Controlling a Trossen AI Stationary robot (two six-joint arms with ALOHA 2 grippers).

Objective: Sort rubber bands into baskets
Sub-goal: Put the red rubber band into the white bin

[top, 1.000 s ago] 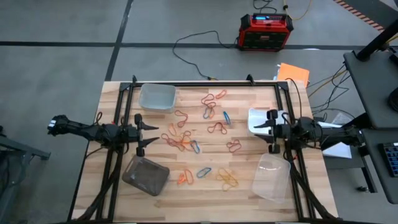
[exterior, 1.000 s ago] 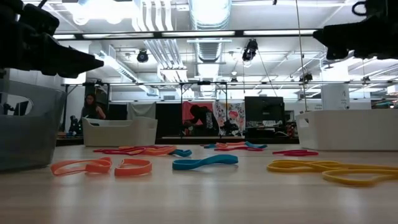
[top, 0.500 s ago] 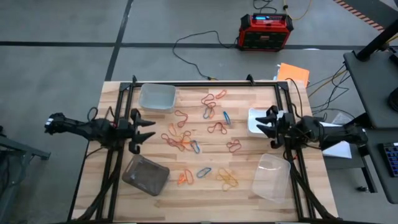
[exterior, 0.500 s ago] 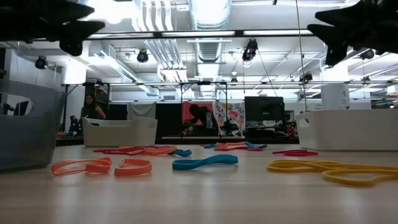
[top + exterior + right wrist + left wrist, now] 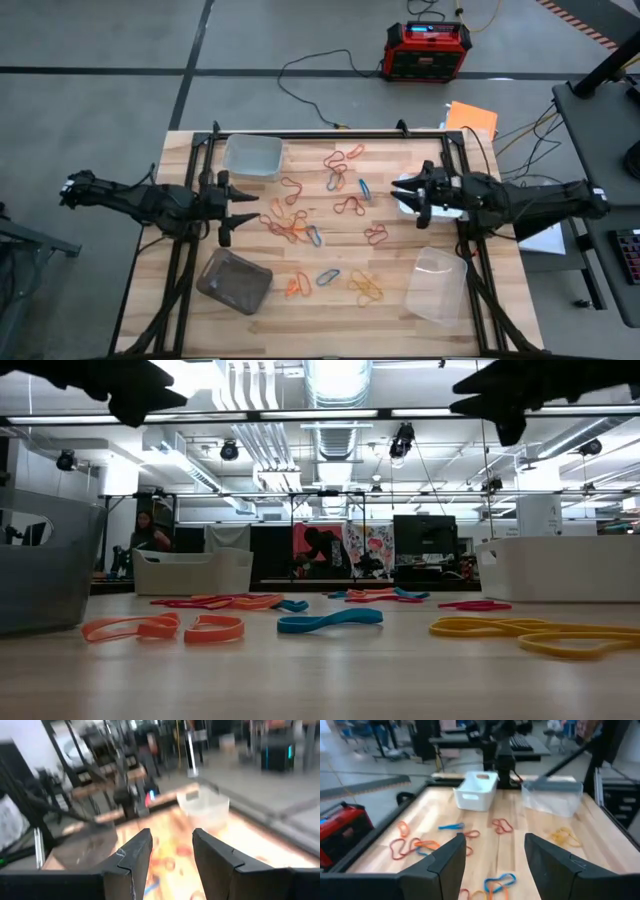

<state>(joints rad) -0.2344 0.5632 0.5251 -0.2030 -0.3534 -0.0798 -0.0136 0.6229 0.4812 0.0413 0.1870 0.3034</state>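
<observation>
Many small rubber bands (image 5: 318, 225) in red, orange, yellow and blue lie loose on the middle of the wooden table; they also show in the low view (image 5: 330, 621). Four baskets rest on their bottoms: a clear one (image 5: 252, 156) far left, a grey-brown one (image 5: 235, 282) near left, a white one (image 5: 410, 205) at the right, partly under my right arm, and a clear one (image 5: 437, 286) near right. My left gripper (image 5: 250, 205) is open and empty above the table's left side. My right gripper (image 5: 400, 192) is open and empty above the white basket's left end.
A black frame (image 5: 330, 134) runs along the table's far edge and down both sides. A red-and-black box (image 5: 427, 50) with cables stands on the floor beyond the table. A person (image 5: 148, 532) shows far off in the room.
Both grippers have risen. My right gripper has gone toward the table's left edge, over the white basket's left end. My left gripper has drawn back a little and then come forward toward the rubber bands. The rubber bands and baskets have stayed put.
</observation>
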